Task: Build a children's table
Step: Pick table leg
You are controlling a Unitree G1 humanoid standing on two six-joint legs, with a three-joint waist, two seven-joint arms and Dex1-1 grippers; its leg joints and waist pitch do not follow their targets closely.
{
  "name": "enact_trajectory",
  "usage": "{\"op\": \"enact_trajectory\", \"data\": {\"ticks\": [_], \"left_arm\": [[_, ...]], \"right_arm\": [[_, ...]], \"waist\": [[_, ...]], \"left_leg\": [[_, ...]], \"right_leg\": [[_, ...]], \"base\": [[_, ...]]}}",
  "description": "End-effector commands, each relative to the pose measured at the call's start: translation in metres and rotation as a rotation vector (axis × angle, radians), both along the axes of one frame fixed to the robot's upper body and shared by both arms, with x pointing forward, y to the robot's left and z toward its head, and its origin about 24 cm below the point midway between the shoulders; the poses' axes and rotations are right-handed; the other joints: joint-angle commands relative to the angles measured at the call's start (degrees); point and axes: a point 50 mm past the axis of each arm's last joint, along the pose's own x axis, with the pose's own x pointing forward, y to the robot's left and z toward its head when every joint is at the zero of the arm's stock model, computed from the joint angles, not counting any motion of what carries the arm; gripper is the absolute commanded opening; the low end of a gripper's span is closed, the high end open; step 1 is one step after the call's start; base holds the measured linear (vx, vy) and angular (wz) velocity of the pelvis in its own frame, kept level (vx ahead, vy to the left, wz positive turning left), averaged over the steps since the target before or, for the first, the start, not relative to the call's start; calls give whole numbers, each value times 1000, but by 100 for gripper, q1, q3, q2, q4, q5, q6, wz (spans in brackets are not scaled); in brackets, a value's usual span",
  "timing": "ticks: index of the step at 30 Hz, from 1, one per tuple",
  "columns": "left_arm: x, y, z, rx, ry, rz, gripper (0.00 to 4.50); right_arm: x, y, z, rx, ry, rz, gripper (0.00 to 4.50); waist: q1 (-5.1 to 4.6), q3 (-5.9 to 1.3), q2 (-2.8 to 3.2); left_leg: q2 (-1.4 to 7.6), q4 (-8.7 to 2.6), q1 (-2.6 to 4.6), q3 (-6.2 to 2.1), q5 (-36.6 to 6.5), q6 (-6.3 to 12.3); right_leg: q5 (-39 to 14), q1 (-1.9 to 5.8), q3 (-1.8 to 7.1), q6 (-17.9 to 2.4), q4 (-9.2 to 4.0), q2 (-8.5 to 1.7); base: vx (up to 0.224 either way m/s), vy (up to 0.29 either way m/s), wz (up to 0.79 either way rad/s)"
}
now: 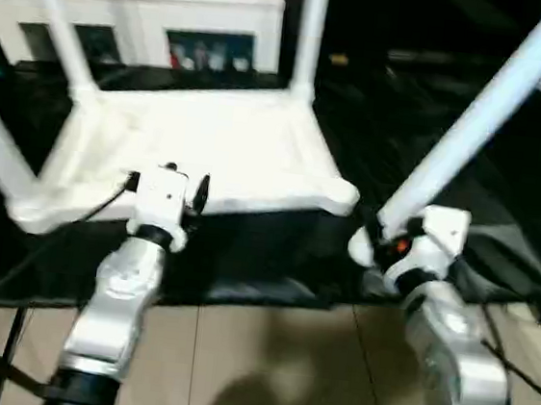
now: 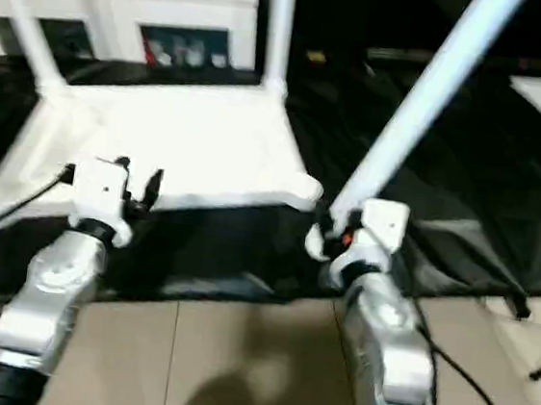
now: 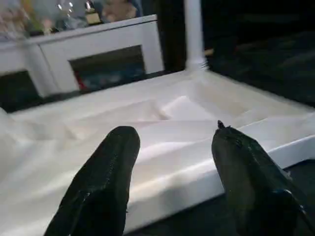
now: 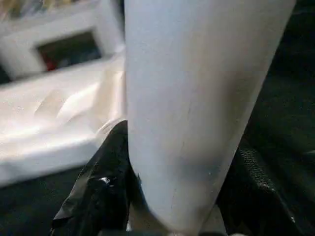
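Black sheeting (image 1: 245, 258) covers the work table under the upturned children's table (image 1: 208, 148), which lies ribbed side up at centre, with a white cabinet (image 1: 136, 5) at 12 o'clock behind it. Three legs stand in its corner sockets. The right gripper (image 4: 172, 196) has its fingers (image 4: 98, 191) clamped on the fourth leg (image 1: 483, 118), which leans toward 1 o'clock just beside the near-right corner. The left gripper (image 3: 172, 177) hovers at the near edge, fingers (image 3: 103, 182) spread apart and empty. Open dark sheeting lies at 3 o'clock.
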Motion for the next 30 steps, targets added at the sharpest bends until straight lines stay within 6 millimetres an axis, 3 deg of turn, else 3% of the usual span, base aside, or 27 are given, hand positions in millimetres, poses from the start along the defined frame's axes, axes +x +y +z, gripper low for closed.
{"op": "enact_trajectory", "data": {"ticks": [1,2,3,4,5,6,7,8,9,10,12,14,15,16,17,19,20,21,22,23,24,25,26,27,28,29,30], "left_arm": [[2,11,5,-17,-9,48,281],[2,11,6,-28,0,38,281],[2,10,6,-35,6,30,281],[2,10,6,-35,6,30,281],[2,9,7,-29,2,9,281],[2,8,7,-20,-1,10,281],[2,8,7,-20,-2,11,281],[2,8,7,-20,-4,14,281],[2,10,7,-37,-3,29,281],[2,11,7,-40,-6,36,281],[2,12,8,-40,-5,39,281],[2,12,8,-39,-4,37,281],[2,12,8,-36,-4,32,281],[1,12,8,-34,-5,30,281],[1,11,8,-32,-5,27,281],[1,11,8,-33,-4,26,281],[1,10,7,-34,-3,25,281],[1,9,7,-35,-1,24,281],[1,9,7,-35,-1,24,281],[1,9,7,-35,1,22,281],[1,9,6,-35,2,21,281],[1,8,6,-37,6,20,281],[1,8,6,-38,6,20,281],[1,8,6,-39,7,19,281],[1,8,6,-37,7,19,281],[2,8,6,-36,8,17,281],[1,7,5,-31,9,13,281]], "right_arm": [[3,5,10,34,-55,34,188],[3,6,10,38,-42,49,188],[3,7,10,42,-31,61,188],[3,7,10,42,-31,61,188],[3,11,9,-19,-6,97,188],[3,13,9,-65,-10,120,188],[2,14,8,-71,-10,132,188],[1,17,8,-83,-10,159,188],[0,20,5,-105,-7,188,188],[0,21,5,-100,-4,201,188],[-1,23,3,-143,6,227,188],[-2,27,2,-201,9,266,188],[-2,27,2,-227,10,272,188],[-2,27,1,-235,10,270,188],[-2,26,1,-247,9,264,188],[-1,25,1,-260,11,255,188],[-1,23,2,-287,4,241,188],[0,21,1,-266,14,216,188],[0,21,1,-266,14,216,188],[0,19,1,-263,20,196,188],[1,18,2,-249,18,193,188],[2,15,5,-273,-4,163,188],[3,14,6,-281,-12,155,188],[3,13,8,-295,-25,138,188],[3,13,11,-284,-52,134,188],[4,12,12,-292,-68,125,188],[4,11,12,-296,-74,125,188]], "waist": [[160,-295,-107],[193,-298,0],[130,-321,281],[101,-405,340],[13,-386,220],[104,-329,91],[158,-280,58],[195,-274,2],[348,-248,5],[380,-222,8],[369,-174,26],[312,-93,66],[304,36,-25],[272,40,77],[233,12,10],[172,-13,45],[188,-19,107],[-10,-99,232],[-55,-75,328],[-156,-89,331],[-162,-92,268],[-156,-93,232],[-188,-130,103],[-15,-196,-112],[140,-145,-164],[293,-265,-146],[344,-282,-128]], "left_leg": [[-82,-335,-211,2,-200,-2],[28,-568,-173,-91,-38,120],[1073,-1221,129,-724,449,772],[1451,-1278,399,-925,729,1205],[1396,-1198,648,-945,1736,1638],[900,-1041,438,-697,2070,1506],[612,-978,214,-489,1755,1244],[404,-966,75,-350,1388,984],[444,-1067,120,-246,411,343],[482,-1175,167,-202,-52,39],[522,-1287,206,-193,-694,-194],[574,-1408,417,-178,-1908,-581],[444,-1484,265,-293,-2695,-622],[407,-1468,291,-296,-2789,-631],[312,-1305,156,-315,-2524,-510],[321,-1225,-24,-306,-1753,-317],[335,-1245,0,-312,-1659,-301],[697,-1504,579,-457,-1945,-541],[836,-1654,725,-594,-2175,-504],[1033,-1797,977,-801,-2559,-408],[1070,-1772,1103,-894,-2139,63],[1034,-1722,1154,-847,-1886,325],[784,-1547,1058,-706,-999,840],[99,-1105,396,-186,-387,968],[-45,-840,148,-70,-364,882],[95,-469,-172,-166,-71,568],[152,-499,-359,-220,324,274]], "right_leg": [[-106,478,476,-1071,-867,-806],[-179,489,488,-583,-894,-831],[14,272,236,754,-575,-619],[98,74,232,805,-221,-684],[316,-313,437,614,48,-768],[741,-228,564,256,-143,-780],[905,-69,592,-23,-310,-830],[922,105,590,-174,-385,-879],[264,157,593,-455,-500,-883],[-409,176,548,-560,-538,-788],[-1323,200,522,-546,-580,-732],[-2780,130,477,-426,-707,-658],[-4268,319,248,-28,-844,-791],[-4830,317,177,141,-914,-814],[-5332,539,50,270,-1060,-1032],[-5031,788,-129,281,-1171,-1158],[-4756,823,-208,235,-1190,-1140],[-2987,521,-216,-45,-985,-600],[-2196,405,-211,-186,-754,-430],[-953,181,-121,-300,-307,-327],[-347,-17,18,-196,-80,-352],[-156,-94,73,-134,-51,-386],[351,-58,206,-214,-197,-529],[1160,619,580,-575,-552,-737],[833,842,837,-786,-772,-987],[962,1192,1149,-1092,-760,-1289],[1786,1257,1006,-1151,-617,-1074]], "base": [[-27,-176,-2],[-26,-134,5],[-5,-116,-1],[-5,-116,-1],[-4,-101,-3],[-32,-71,2],[-32,-71,2],[-62,-86,0],[-79,-109,2],[-79,-109,2],[-49,-78,2],[-17,-31,1],[0,0,0],[0,0,0],[-14,1,29],[30,12,44],[60,17,50],[96,24,36],[96,24,36],[137,32,13],[158,22,12],[158,22,12],[151,-15,11],[145,-45,12],[145,-45,12],[153,-38,13],[147,-17,7]]}}
